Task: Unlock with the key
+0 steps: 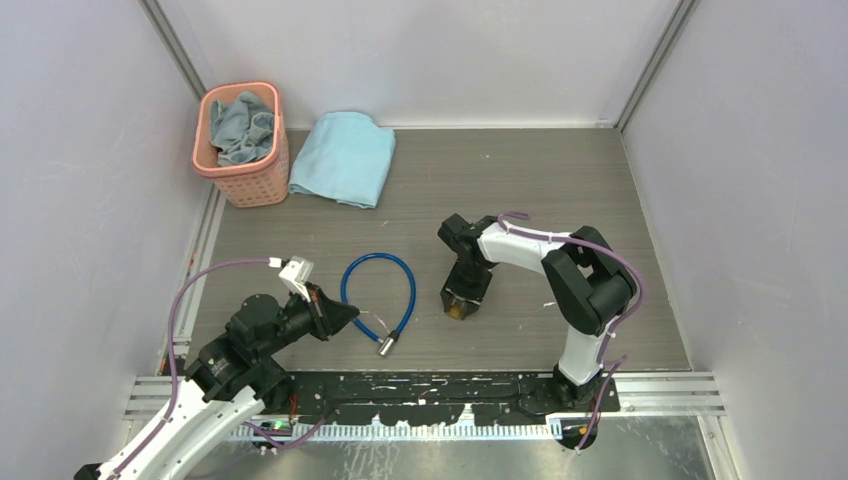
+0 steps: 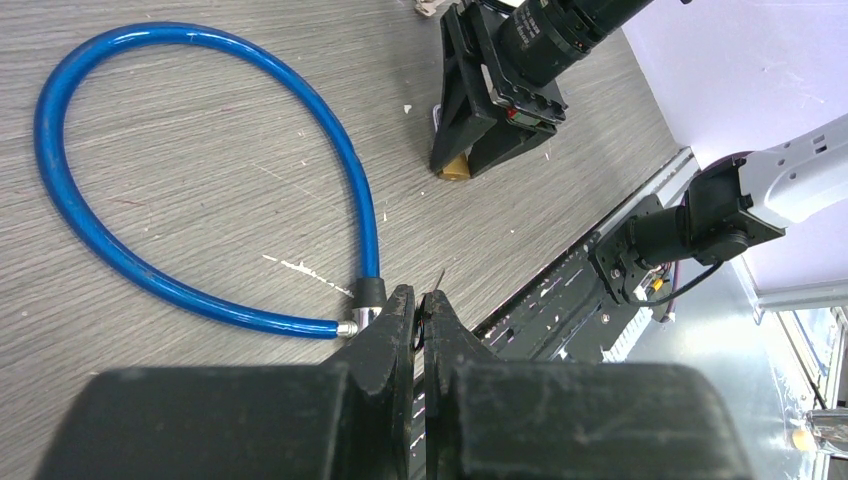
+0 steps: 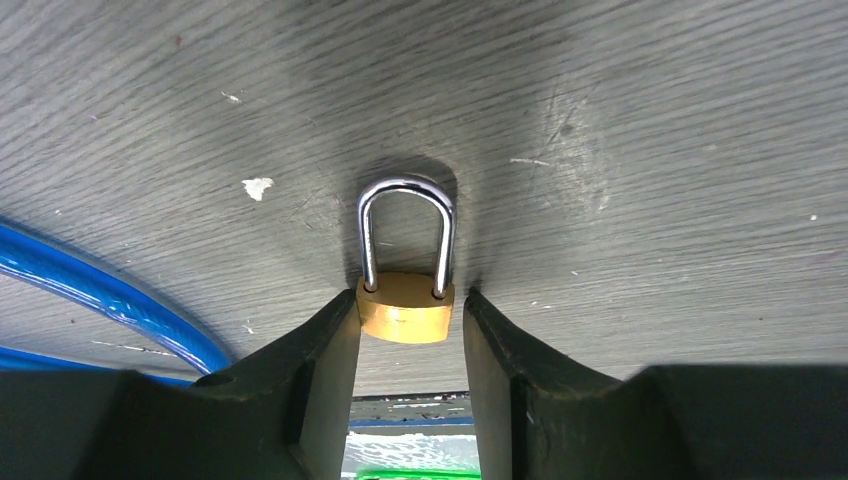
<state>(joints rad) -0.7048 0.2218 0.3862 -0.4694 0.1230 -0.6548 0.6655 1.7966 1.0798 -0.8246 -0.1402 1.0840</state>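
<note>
The small brass padlock [image 3: 405, 310] with a silver shackle lies on the grey table, and also shows in the top view [image 1: 457, 311] and the left wrist view [image 2: 455, 170]. My right gripper [image 3: 410, 294] [image 1: 462, 300] points down and straddles the padlock body. Its left finger touches the body and a thin gap shows at the right finger. My left gripper [image 2: 422, 293] [image 1: 352, 316] is shut on the key [image 2: 441, 275], of which only a thin edge-on sliver sticks out past the fingertips. The left gripper hovers by the blue cable [image 1: 411, 290] [image 2: 360, 190], left of the padlock.
The cable's silver metal end [image 1: 388, 346] [image 2: 345, 327] lies just in front of my left fingertips. A pink basket [image 1: 245, 180] holding a cloth and a light blue towel [image 1: 345, 158] sit at the back left. A black rail [image 1: 450, 385] runs along the near edge.
</note>
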